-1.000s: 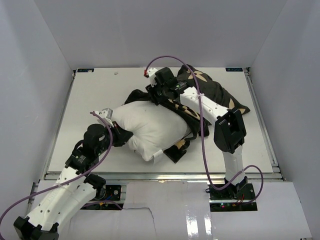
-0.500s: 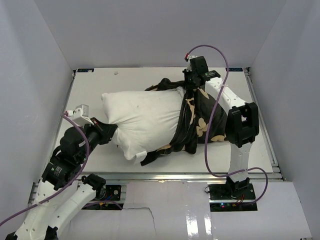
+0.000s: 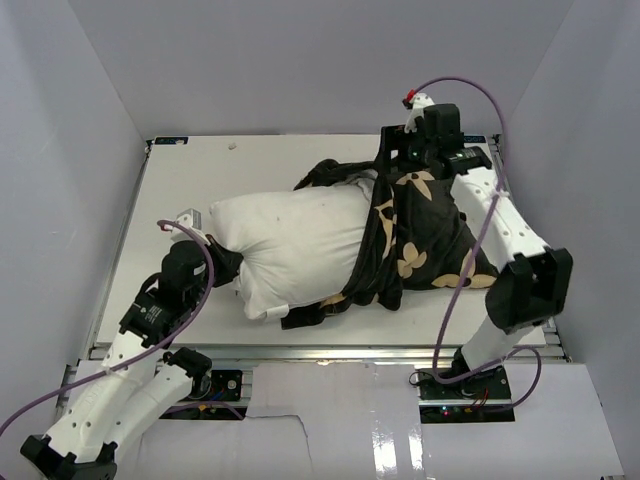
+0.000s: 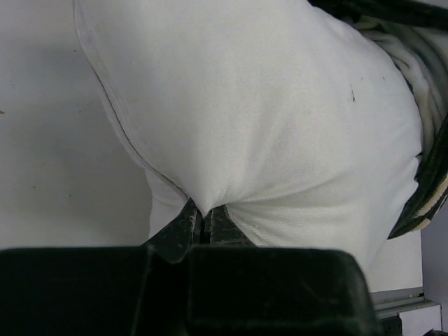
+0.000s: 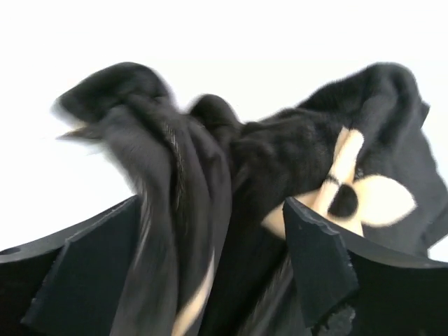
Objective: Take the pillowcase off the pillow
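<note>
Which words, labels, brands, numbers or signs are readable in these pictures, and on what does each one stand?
No text can be read in any view.
A blue sticker at the far left corner of the table: too small to read.
The pillowcase: only tan flower and star prints, no letters.
The pillow: plain white, no print visible.

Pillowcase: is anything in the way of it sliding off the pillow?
Nothing visible blocks it. The right gripper is letting go of the pillowcase's bunched fabric, and the left gripper pinches the opposite corner of the pillow. Only the pillow's right end is inside the pillowcase.
</note>
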Robot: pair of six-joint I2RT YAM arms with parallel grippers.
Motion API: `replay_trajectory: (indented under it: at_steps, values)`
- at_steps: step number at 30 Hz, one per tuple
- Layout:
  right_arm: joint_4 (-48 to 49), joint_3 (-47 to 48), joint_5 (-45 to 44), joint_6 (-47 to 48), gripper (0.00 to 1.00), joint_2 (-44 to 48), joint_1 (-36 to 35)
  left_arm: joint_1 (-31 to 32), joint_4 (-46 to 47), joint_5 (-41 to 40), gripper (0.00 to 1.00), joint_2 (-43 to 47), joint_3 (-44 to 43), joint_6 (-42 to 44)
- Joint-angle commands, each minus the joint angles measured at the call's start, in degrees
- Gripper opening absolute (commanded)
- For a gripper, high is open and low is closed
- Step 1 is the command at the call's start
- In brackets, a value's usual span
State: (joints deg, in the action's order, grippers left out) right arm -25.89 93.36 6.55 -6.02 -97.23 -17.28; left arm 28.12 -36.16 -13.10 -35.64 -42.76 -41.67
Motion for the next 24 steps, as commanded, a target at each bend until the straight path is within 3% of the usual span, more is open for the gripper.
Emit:
replay_trajectory:
  at_steps: [1, 3, 6, 12, 19, 22, 24]
  values:
    - [0.04, -5.18, 5.21, 1.28, 0.89, 11.67, -0.47, -0.26, 6.63, 0.62, 0.0, -0.39, -0.22, -1.31]
    - [1.54, -11.5, 2.62, 0.4, 0.94, 19.83, -2.48, -0.26, 7.77, 1.67, 0.0, -2.41, -0.92, -1.48]
    - [6.54, -30.01, -1.08, -3.01, 0.96, 31.78, -4.6, -0.35, 9.18, 1.68, 0.0, -6.01, -3.02, -0.52]
    - [12.43, -50.8, -0.23, -8.21, 0.93, 50.0, -9.25, -0.35, 9.44, 3.52, 0.0, -15.14, -9.78, -0.17]
    - [17.26, -58.64, -6.98, -10.77, 0.86, 48.55, -16.99, -0.35, 9.88, 5.55, 0.0, -19.99, -16.64, 1.68]
    - [18.69, -57.6, -17.42, -10.41, 0.62, 42.75, -17.62, -0.35, 5.25, 2.66, 0.0, -23.5, -23.05, 4.49]
    - [16.5, -56.02, -24.7, -10.76, 0.25, 39.33, -17.18, -0.61, 2.86, -0.95, 0.0, -25.52, -27.0, 6.94]
